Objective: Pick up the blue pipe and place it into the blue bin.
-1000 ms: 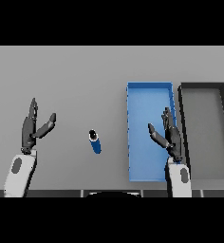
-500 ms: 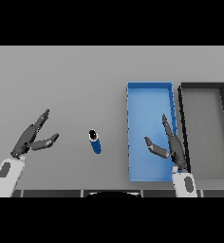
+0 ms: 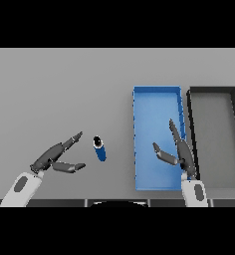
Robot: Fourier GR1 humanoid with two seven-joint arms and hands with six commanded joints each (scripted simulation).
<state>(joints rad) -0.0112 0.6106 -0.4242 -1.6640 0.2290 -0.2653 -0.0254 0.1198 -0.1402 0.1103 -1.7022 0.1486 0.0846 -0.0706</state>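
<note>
The blue pipe stands upright on the grey table, a short cylinder with its dark open end facing up, untouched and well left of the blue bin. The left hand sits low beside it, fingers straight and spread with the thumb held apart below them, tips aimed at the pipe but not reaching it. The right hand hovers over the bin's near half, fingers relaxed and splayed, holding nothing.

The likeliest failure is a nudge: the pipe stands on end and would probably tip over if a straight fingertip meets its side before the thumb closes in behind. A grasp taken too near one end could also let it pivot out (it looks short, so there is little length to spare). Later, carrying it across, the pipe could clip the bin's left wall if brought in low, and the right hand parked above the bin may crowd the drop.

There is bare table all around the pipe, so the approach is free from any side. The bin's interior is open, its right wall just beside a dark bin.
</note>
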